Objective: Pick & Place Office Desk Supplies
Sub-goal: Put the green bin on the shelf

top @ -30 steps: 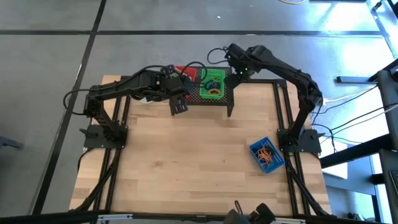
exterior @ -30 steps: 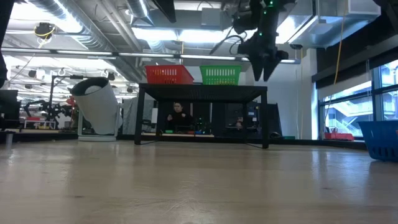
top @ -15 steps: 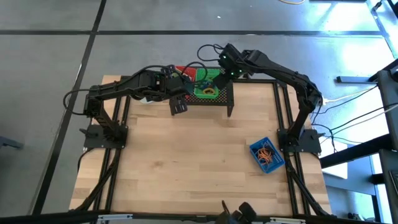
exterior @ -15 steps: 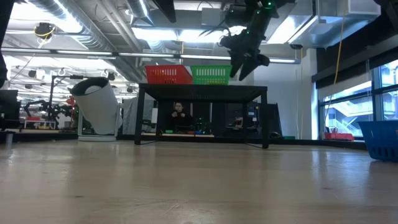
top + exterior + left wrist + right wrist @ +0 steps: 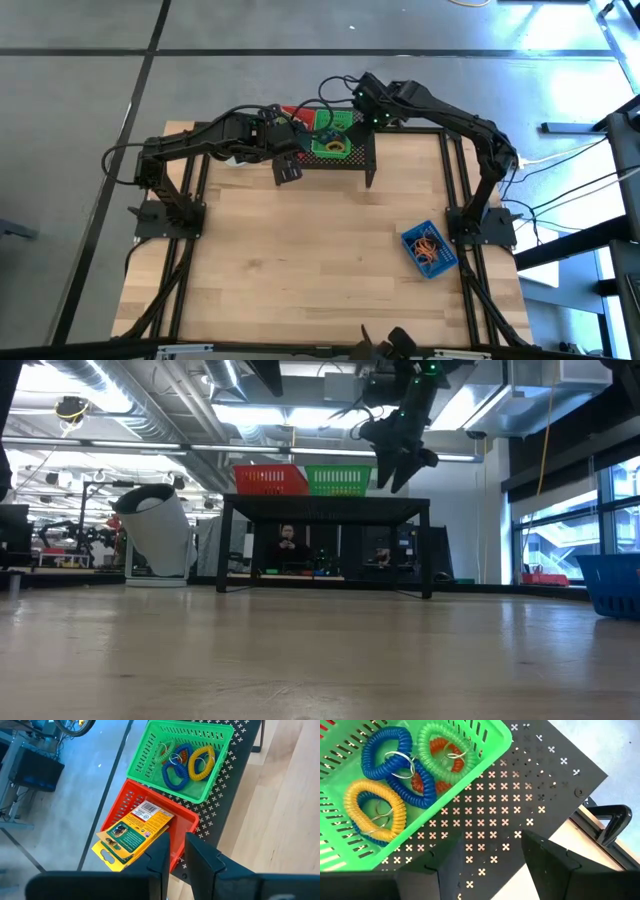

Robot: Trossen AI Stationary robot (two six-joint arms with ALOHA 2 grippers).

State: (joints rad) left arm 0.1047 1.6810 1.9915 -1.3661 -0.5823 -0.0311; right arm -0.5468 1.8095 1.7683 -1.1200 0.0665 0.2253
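Observation:
On a black perforated shelf (image 5: 366,155) at the table's far edge stand a red bin (image 5: 187,822) and a green bin (image 5: 150,750), side by side. Two yellow printed packets (image 5: 132,835) lie in the red bin. Several coiled loops (image 5: 390,770), blue, yellow, green and orange, lie in the green bin. My right gripper (image 5: 492,857) is open above the shelf, close beside the green bin's right side (image 5: 366,480), with nothing between its fingers. My left gripper (image 5: 177,855) hangs in front of the red bin, slanting down, with a narrow gap between its fingers and nothing in it.
A blue bin (image 5: 412,240) with orange loops (image 5: 430,248) stands near the table's right edge. A white mug (image 5: 160,535) lies tilted at the far left, under my left arm. The shelf stands on thin legs (image 5: 427,550). Bare wood fills the table's middle and near side.
My right gripper has gone toward the table's left along the shelf and tipped, staying open. The green bin has slid along the shelf toward the red bin and now stands right beside it, slightly turned.

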